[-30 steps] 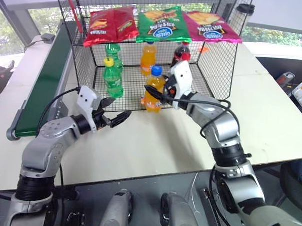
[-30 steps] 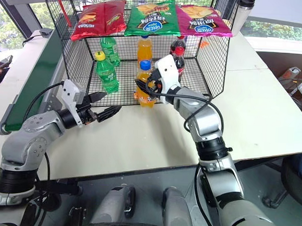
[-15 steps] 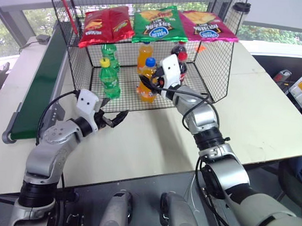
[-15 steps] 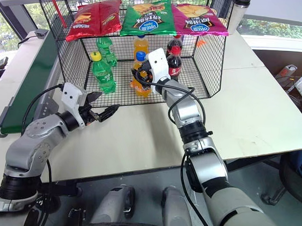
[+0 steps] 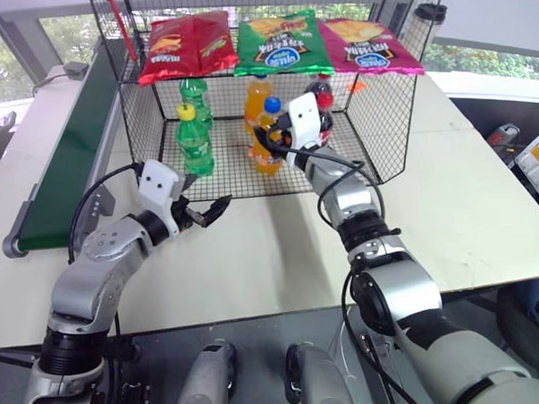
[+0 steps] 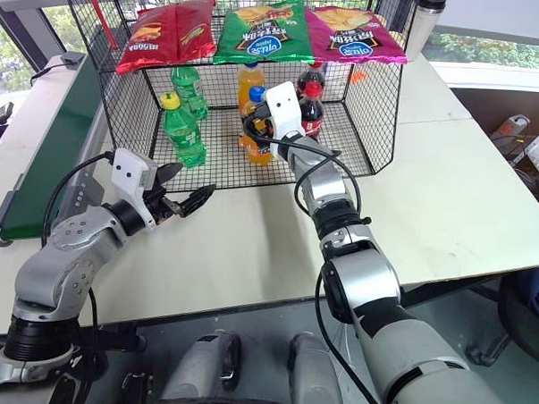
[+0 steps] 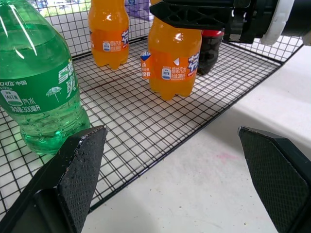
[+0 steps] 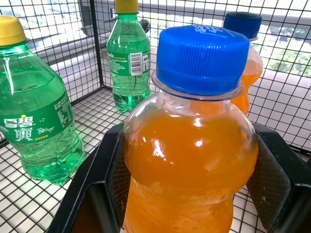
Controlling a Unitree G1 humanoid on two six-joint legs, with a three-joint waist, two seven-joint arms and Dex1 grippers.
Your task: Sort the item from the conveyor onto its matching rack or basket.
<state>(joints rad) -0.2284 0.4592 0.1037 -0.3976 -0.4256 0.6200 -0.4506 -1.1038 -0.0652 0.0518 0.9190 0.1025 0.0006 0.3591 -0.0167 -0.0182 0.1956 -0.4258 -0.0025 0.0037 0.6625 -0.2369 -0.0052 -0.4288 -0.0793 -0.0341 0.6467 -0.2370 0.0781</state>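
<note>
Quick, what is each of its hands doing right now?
Left hand: open, holding nothing.
Right hand: closed on the orange soda bottle, inside the basket.

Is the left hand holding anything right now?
No, the left hand hangs open over the bare table, short of the wire basket, with nothing between its fingers.

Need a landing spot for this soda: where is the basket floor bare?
Bare mesh in the black wire-mesh basket: the front right, and the strip between the yellow-capped green bottle and the blue-capped orange soda bottle held by the right gripper. The rear is crowded.
</note>
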